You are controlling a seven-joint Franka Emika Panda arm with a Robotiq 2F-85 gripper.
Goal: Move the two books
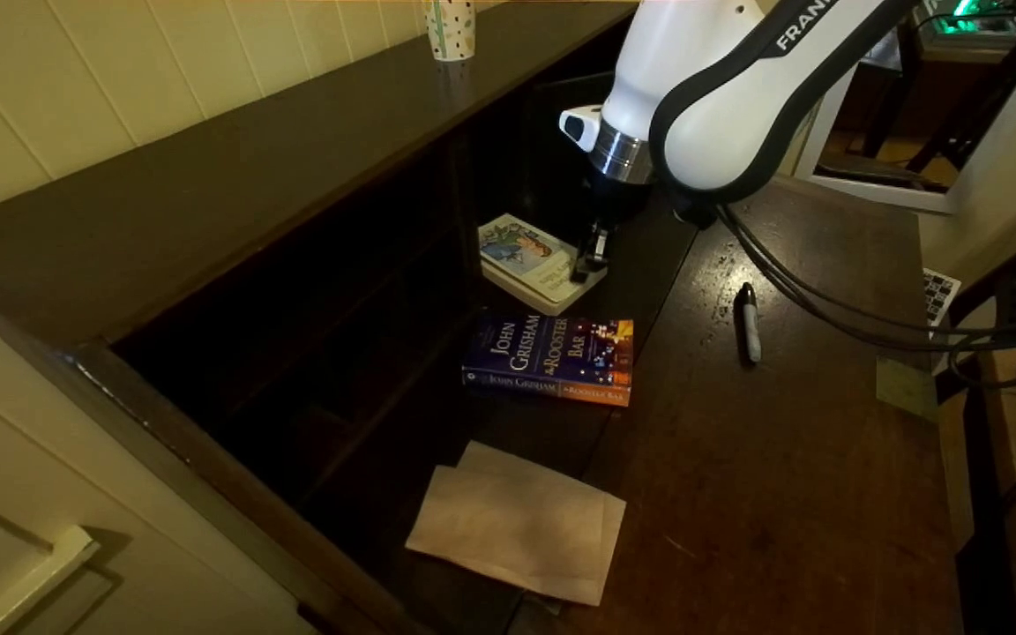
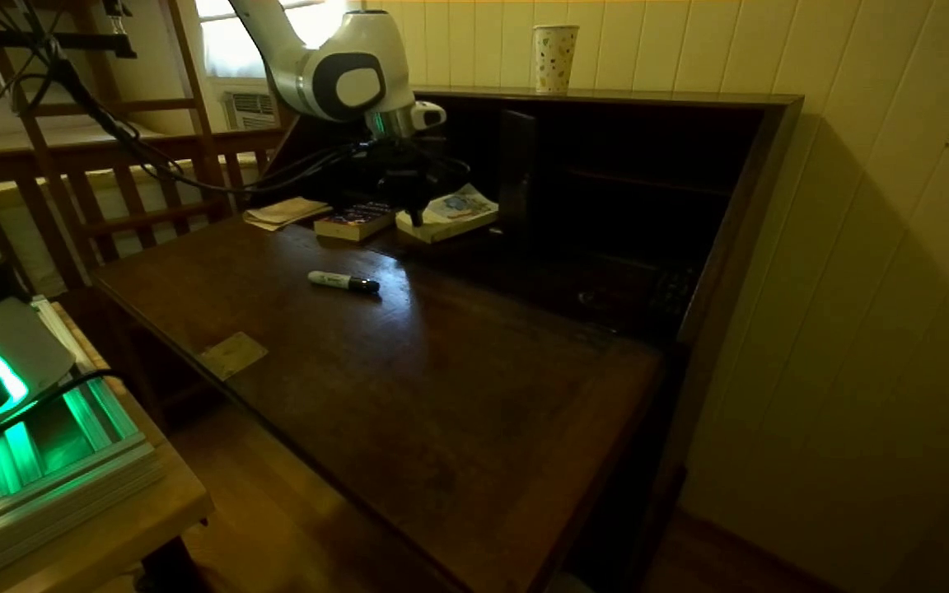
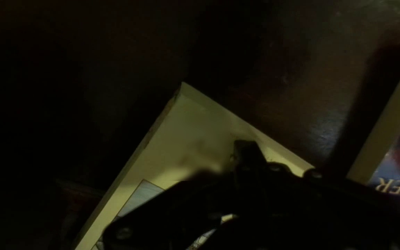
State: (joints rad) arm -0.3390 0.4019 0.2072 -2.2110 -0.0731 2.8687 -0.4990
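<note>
Exterior view: pale book [image 1: 530,263] with illustrated cover lies flat on dark wooden surface [image 1: 764,494], toward far side; John Grisham book [image 1: 548,355] just nearer, cover up. Jaws closed together, pointing down over pale book's right corner; contact with cover hard to tell. Beige paper sheets [image 1: 517,520] nearest, marker [image 1: 750,328] at right. Spotted cup [image 1: 451,33] on raised ledge [image 1: 296,150]. Wrist view: dark gap between books.
</note>
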